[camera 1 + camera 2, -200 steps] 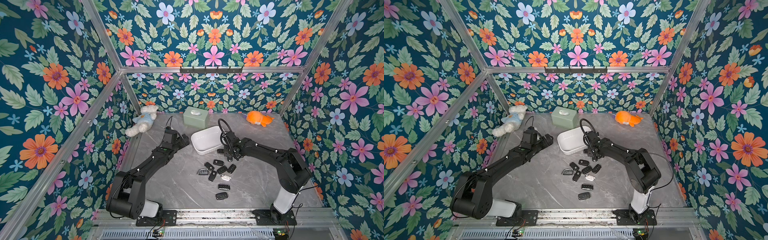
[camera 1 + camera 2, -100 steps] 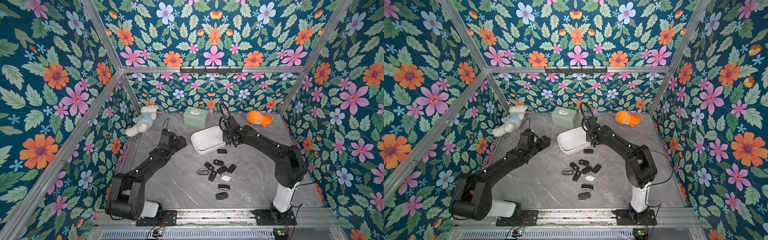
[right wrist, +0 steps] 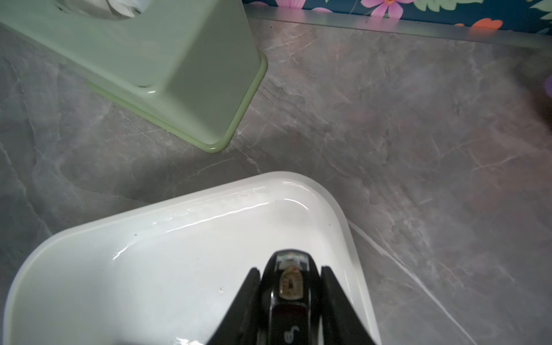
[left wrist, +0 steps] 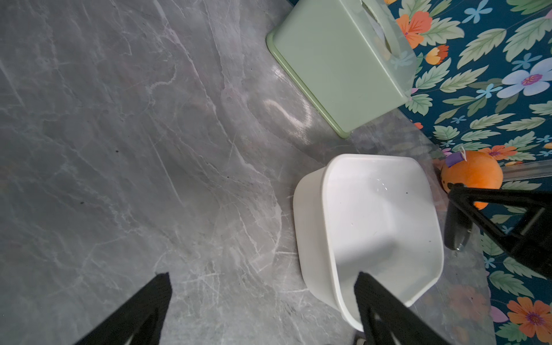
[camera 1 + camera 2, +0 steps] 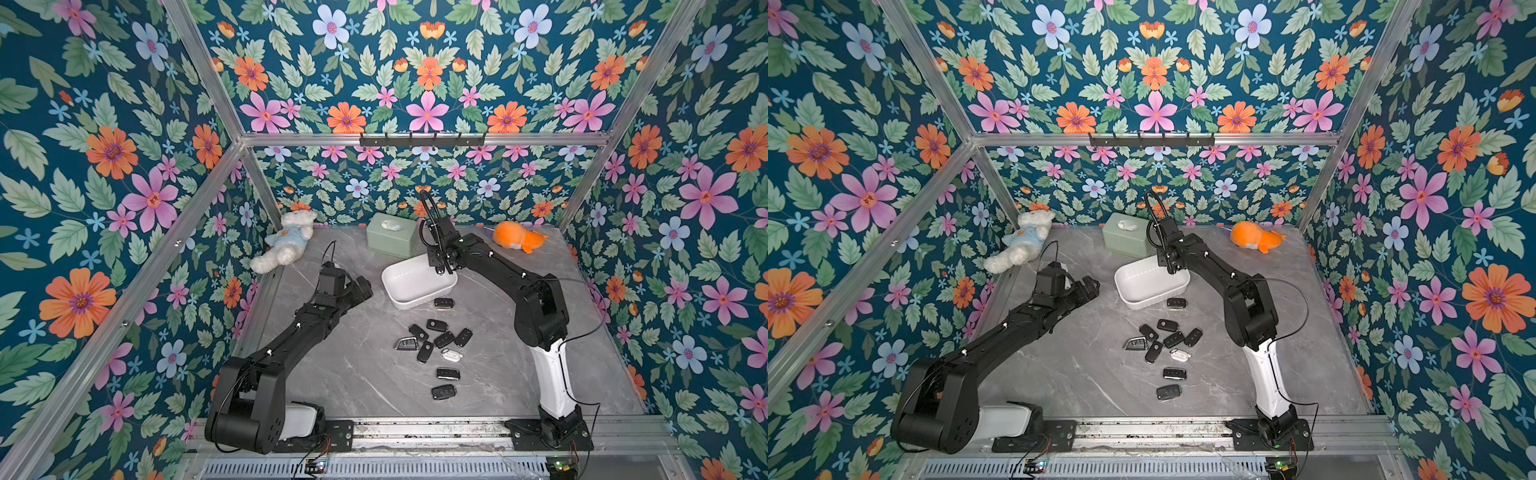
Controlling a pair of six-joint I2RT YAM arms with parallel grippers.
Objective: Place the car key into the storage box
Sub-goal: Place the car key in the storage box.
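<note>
Table (image 5: 353, 374): ten loose fobs (image 5: 436, 325), one storage box (image 5: 419, 297), one car key (image 3: 291, 283) held.

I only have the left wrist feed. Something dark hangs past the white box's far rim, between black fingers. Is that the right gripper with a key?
Observer: Yes. In the right wrist view the right gripper is shut on a black car key with a gold crest on its face.
Operator: Is it over the box or outside it?
Observer: That view shows the key against the inside of the storage box, near a corner.
Operator: How many keys are on the table?
Observer: In both top views ten key fobs lie on the table; the nearest fob sits just outside the box's wall.
</note>
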